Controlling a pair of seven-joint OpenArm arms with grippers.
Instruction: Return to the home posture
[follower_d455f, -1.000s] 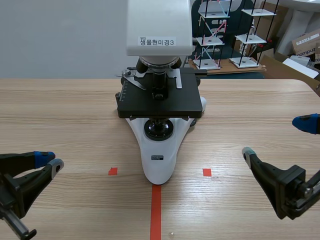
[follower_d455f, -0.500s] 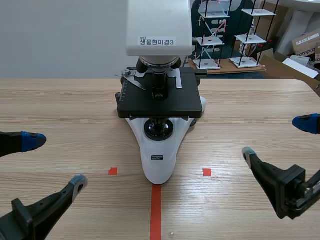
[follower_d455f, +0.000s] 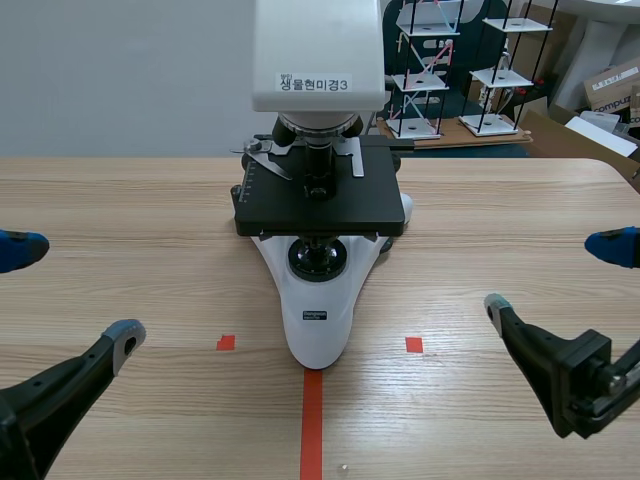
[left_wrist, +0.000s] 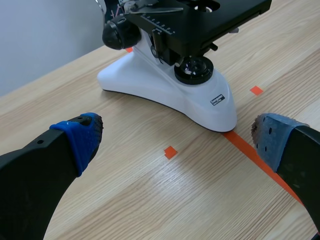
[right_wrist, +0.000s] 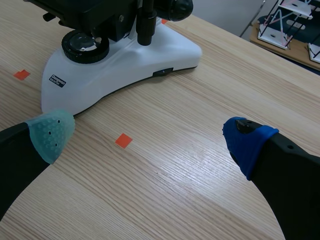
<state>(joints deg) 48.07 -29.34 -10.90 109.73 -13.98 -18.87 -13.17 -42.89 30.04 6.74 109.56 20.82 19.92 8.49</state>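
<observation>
Left tool (follower_d455f: 72, 292) has spread wider over the last second. Its fingers were near together, and the blue-padded one now sits at the far left while the grey-padded one lies low beside it. Right tool (follower_d455f: 552, 275) shows no change, and the microscope (follower_d455f: 318, 300) has not shifted.

Scene view: both tools are low over the counter (follower_d455f: 150, 220), one at each side and well apart from the microscope. Both gape wide with nothing held. The microscope stands upright at the middle, its white foot touching the far end of the orange line (follower_d455f: 312, 420). A label sits on its head.

Left wrist view: the left tool (left_wrist: 176, 137) is fully spread and grips nothing. Ahead of it stands the microscope (left_wrist: 165, 90), with an orange square (left_wrist: 170, 152) between the fingers and the line (left_wrist: 260, 160) just beside the grey-blue pad.

Right wrist view: the right tool (right_wrist: 148, 136) is likewise wide apart and empty-handed. The microscope (right_wrist: 120, 65) is ahead, its foot near the green pad, and a square (right_wrist: 123, 140) lies on the counter between the fingers.
</observation>
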